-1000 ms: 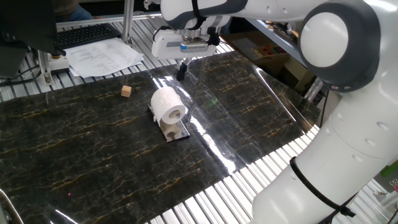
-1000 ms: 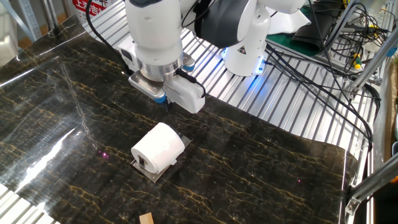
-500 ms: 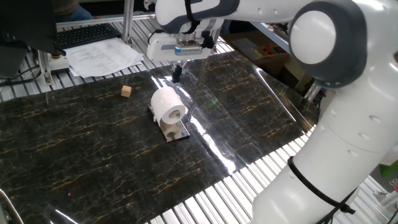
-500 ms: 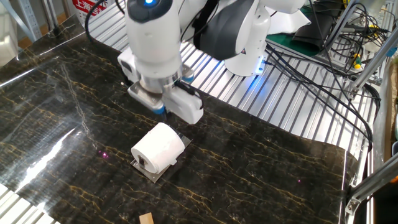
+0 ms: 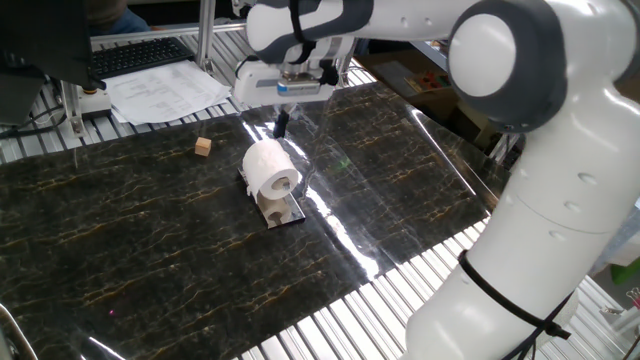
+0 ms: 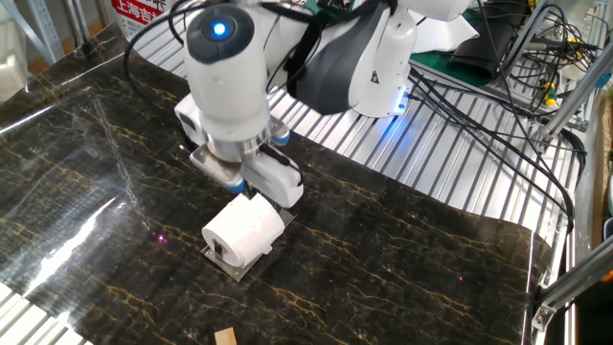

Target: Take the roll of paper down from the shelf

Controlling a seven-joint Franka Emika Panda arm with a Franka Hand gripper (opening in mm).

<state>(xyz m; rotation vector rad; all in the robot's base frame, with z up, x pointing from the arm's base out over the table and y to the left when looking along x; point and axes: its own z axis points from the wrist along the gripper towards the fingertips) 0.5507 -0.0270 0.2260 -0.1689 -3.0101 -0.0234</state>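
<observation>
White roll of paper [image 5: 270, 169] sits on the shelf [image 5: 281, 209]; pincer [image 5: 281, 125] just above, grip unclear.

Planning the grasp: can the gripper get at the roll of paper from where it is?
Probably yes: the gripper hangs just above the roll of paper on the shelf, nothing between them.
</observation>
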